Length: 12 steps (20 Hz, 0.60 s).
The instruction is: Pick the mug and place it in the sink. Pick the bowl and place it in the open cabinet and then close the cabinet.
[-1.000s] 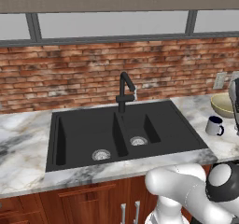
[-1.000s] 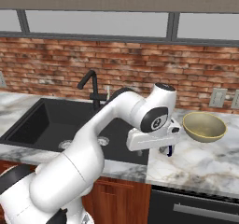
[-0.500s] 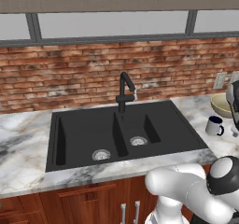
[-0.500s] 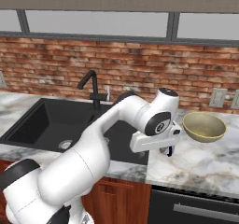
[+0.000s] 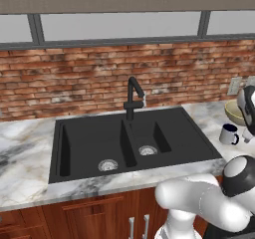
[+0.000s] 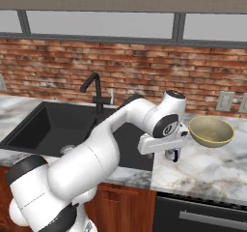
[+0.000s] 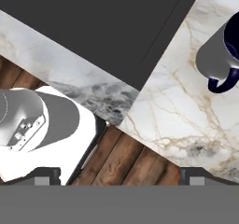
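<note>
Hand point(image 7: 119, 174) open above marble; mug point(image 7: 218, 55) lies off toward its upper right.

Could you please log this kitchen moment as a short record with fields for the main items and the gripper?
mug: white with dark handle, upright on the marble counter, right of the sink, not held
bowl: olive-beige, on the counter beyond the mug
sink: black double basin, nothing in it
gripper: open, above the counter near the mug, holding nothing
faucet: black, behind the basins
</note>
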{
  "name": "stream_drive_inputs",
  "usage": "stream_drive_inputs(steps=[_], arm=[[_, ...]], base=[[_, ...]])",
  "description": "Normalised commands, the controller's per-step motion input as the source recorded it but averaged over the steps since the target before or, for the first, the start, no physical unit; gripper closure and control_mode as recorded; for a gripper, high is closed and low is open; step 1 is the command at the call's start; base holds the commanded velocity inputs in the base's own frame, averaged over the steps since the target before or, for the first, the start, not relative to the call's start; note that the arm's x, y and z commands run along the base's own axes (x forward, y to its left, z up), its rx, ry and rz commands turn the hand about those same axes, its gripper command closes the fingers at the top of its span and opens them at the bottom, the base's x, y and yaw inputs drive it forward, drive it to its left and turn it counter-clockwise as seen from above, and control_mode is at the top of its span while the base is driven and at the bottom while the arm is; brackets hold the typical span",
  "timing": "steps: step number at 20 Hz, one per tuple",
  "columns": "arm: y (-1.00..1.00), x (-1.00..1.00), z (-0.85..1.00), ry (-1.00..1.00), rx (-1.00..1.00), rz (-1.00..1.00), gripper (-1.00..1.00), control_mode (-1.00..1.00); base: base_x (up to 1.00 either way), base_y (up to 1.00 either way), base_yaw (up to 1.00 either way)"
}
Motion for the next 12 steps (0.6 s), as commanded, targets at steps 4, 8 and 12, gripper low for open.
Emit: stream_drive_inputs(steps=[4, 8, 12], arm=[[-0.26, 0.32, -0.06, 0.00, 0.00, 0.00, -1.00, -1.00], [-0.31, 0.28, -0.10, 0.00, 0.03, 0.00, -1.00, -1.00], [-0.11, 0.26, -0.18, 0.00, 0.00, 0.00, -1.00, -1.00]], base=[[0.00, 0.00, 0.00], [0.00, 0.00, 0.00], [0.00, 0.00, 0.00]])
